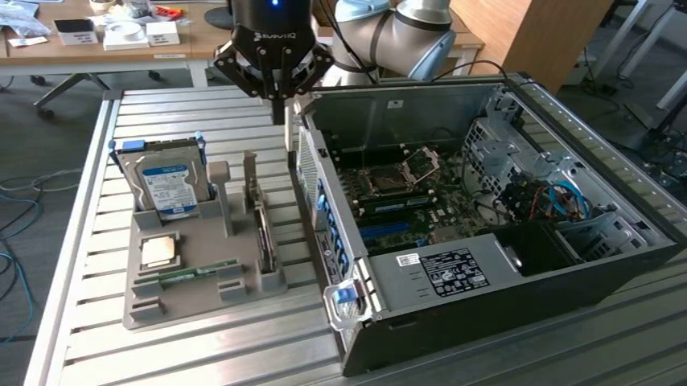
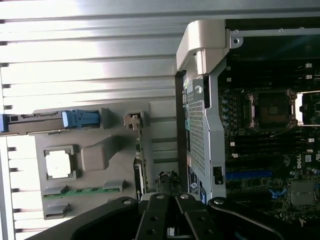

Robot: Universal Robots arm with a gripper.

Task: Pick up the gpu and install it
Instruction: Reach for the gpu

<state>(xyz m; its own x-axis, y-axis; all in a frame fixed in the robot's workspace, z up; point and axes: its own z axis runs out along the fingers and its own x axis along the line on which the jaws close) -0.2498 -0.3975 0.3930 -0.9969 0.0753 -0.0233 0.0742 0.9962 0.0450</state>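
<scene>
The gpu [image 1: 261,229] stands on edge in a slot of the grey holder [image 1: 150,310], its silver end bracket [image 1: 249,173] pointing up. In the wrist view the gpu [image 2: 141,160] appears as a thin edge-on strip beside the case wall. My gripper [image 1: 278,108] hangs above the table behind the holder, close to the rear corner of the open computer case [image 1: 601,265]. Its fingers are pressed together with nothing between them. The gripper [image 2: 169,192] sits well above the card and does not touch it.
The holder also carries a silver hard drive [image 1: 166,185] with a blue-white label, a CPU [image 1: 159,251] and a narrow RAM strip [image 1: 199,273]. The case lies open with its motherboard [image 1: 419,193] exposed. A desk with boxes [image 1: 118,36] stands behind the slatted table.
</scene>
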